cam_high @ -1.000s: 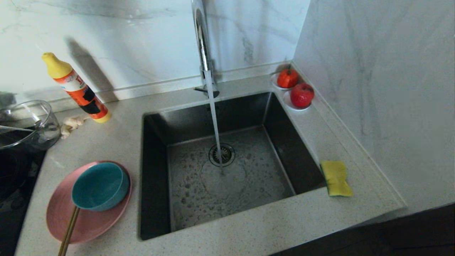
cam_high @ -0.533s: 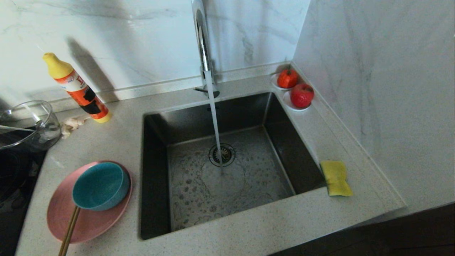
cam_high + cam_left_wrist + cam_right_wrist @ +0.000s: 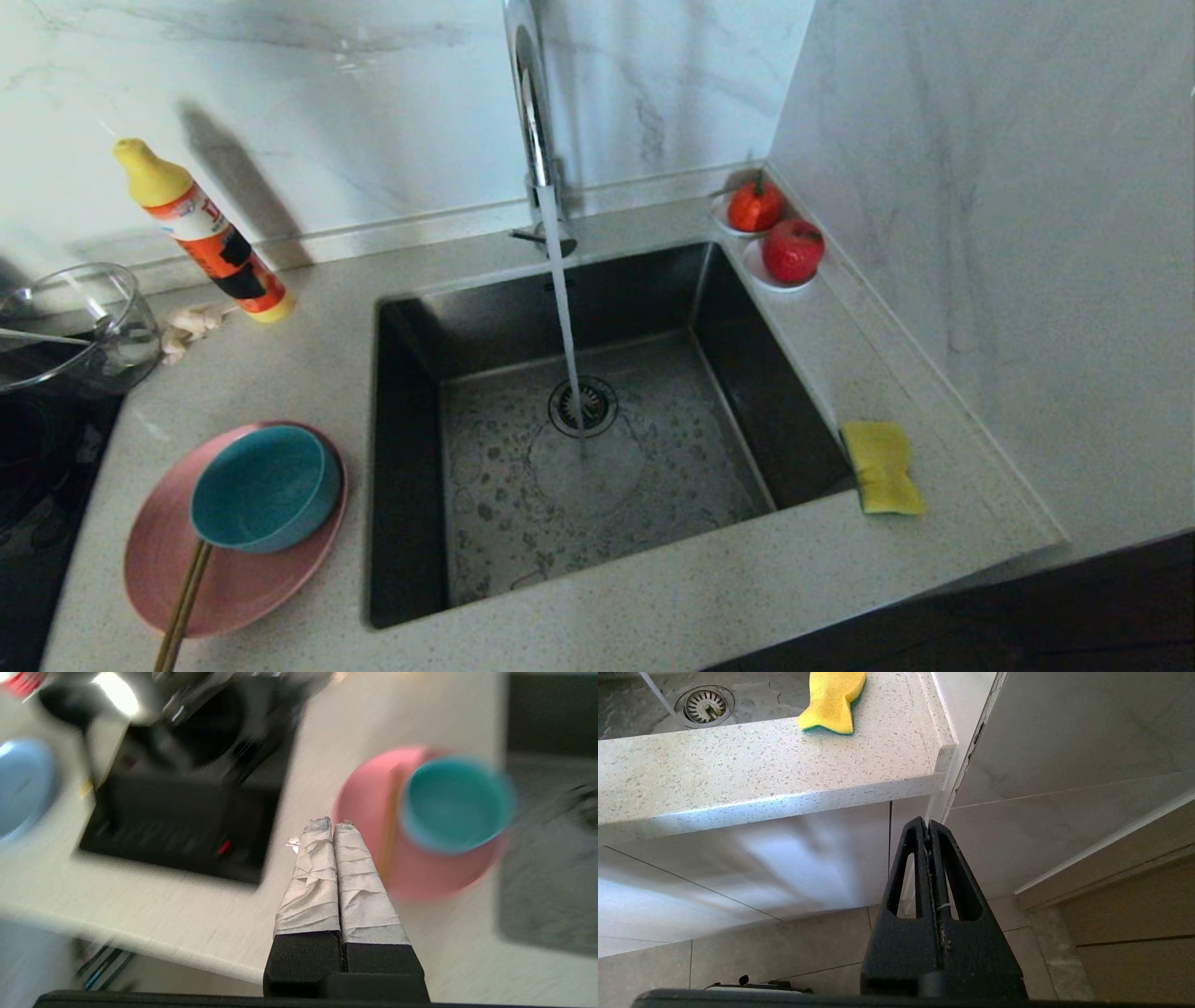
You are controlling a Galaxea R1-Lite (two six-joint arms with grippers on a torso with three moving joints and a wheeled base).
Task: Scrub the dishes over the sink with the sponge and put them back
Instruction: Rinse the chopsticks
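Observation:
A pink plate (image 3: 252,588) lies on the counter left of the sink (image 3: 597,457), with a teal bowl (image 3: 264,487) on it and brown chopsticks (image 3: 183,609) leaning off its front edge. Water runs from the chrome tap (image 3: 532,112) onto the drain. The yellow sponge (image 3: 882,467) rests on the counter at the sink's right rim. My left gripper (image 3: 332,823) is shut and empty, hovering above the counter beside the plate (image 3: 373,812) and bowl (image 3: 455,802). My right gripper (image 3: 928,822) hangs shut below the counter edge, under the sponge (image 3: 831,700).
An orange detergent bottle (image 3: 205,233) and garlic (image 3: 187,329) sit at the back left, beside a clear glass bowl (image 3: 79,327) and a black cooktop (image 3: 37,467). Two saucers with red fruit (image 3: 775,233) stand in the back right corner against the marble wall.
In the head view the dark shape at the far left edge has gone out of the picture. Dishes, sponge and running water stay as they were.

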